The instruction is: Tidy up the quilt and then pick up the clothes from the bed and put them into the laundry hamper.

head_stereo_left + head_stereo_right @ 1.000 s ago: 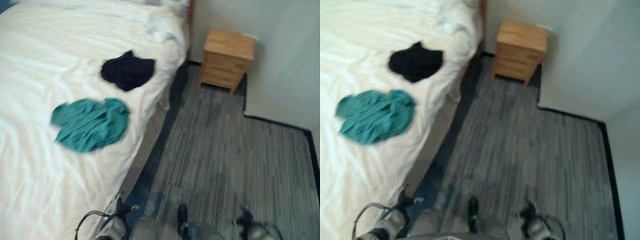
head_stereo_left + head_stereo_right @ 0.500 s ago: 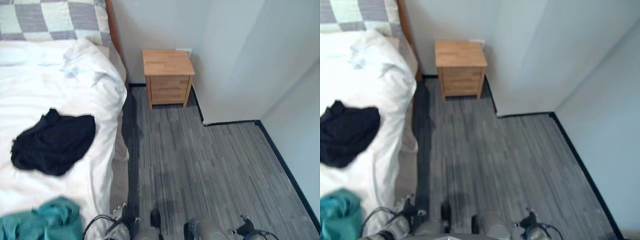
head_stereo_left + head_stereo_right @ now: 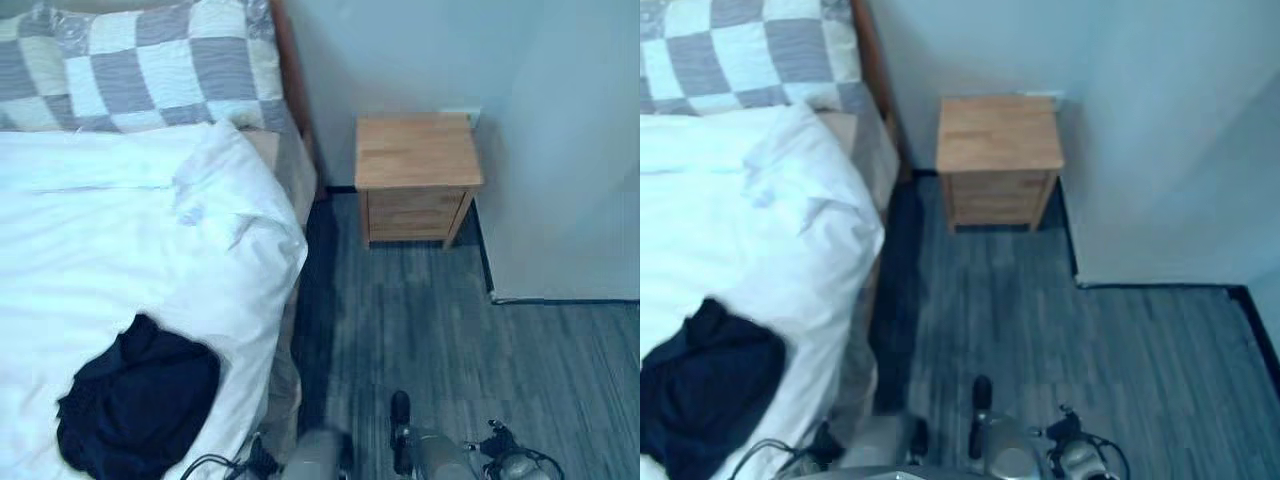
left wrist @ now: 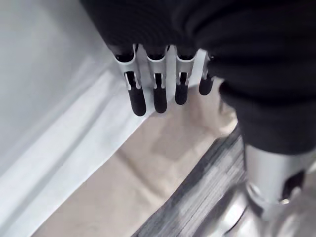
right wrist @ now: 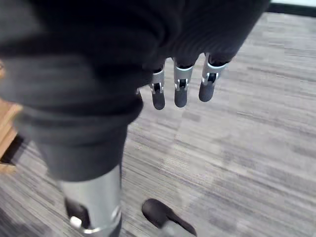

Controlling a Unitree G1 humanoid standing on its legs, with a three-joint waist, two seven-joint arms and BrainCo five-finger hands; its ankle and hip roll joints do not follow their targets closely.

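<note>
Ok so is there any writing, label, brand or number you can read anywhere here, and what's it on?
None: no readable text on the quilt, the checked pillow, the dark garment, the wooden nightstand or the wall.

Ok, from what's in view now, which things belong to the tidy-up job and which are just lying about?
Belongs to the job:
- white quilt, rumpled near the bed's corner
- black crumpled garment lying on the quilt
- left hand, fingers straight, empty, beside the bed's edge
- right hand, fingers straight, empty, over the floor

Just there:
- grey and white checked pillow
- wooden bedside cabinet
- grey striped carpet
</note>
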